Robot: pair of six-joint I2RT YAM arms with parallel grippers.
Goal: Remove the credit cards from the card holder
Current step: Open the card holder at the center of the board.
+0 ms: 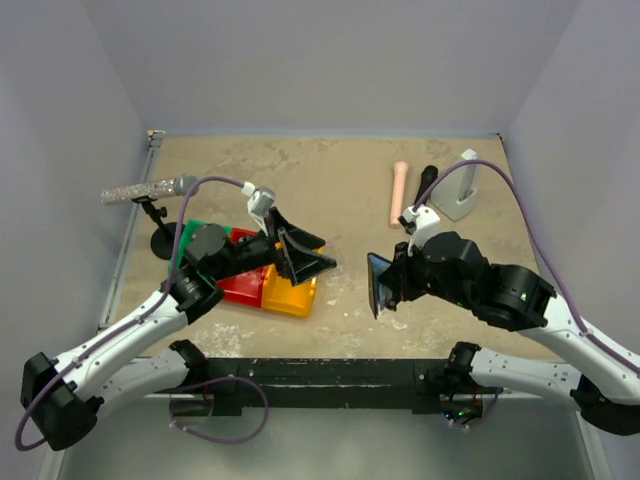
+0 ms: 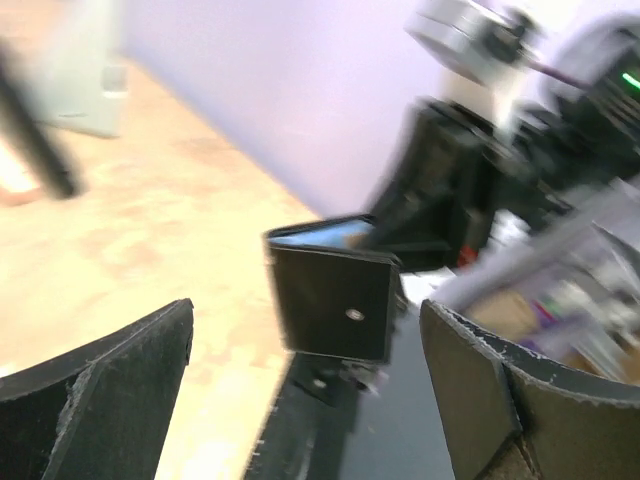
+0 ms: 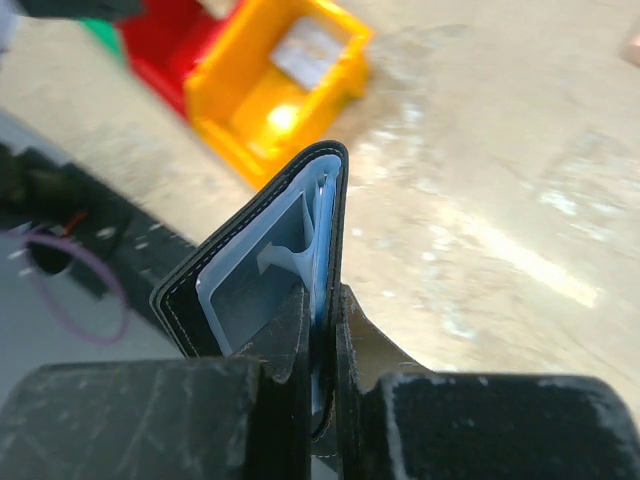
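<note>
Right gripper (image 3: 320, 335) jaws pinching the black card holder (image 3: 250, 290) upright, slightly agape, at 4 o'clock from the table (image 1: 300, 190) middle, left gripper (image 1: 305, 253) jaws spread wide, apart at its 9 o'clock, silvery grey card (image 3: 305, 50) lying in the yellow bin (image 3: 235, 120)

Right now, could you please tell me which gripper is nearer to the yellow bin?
Left. The left gripper hangs open right at the far edge of the yellow bin; the right gripper, shut on the card holder, is farther off to the bin's right.
</note>
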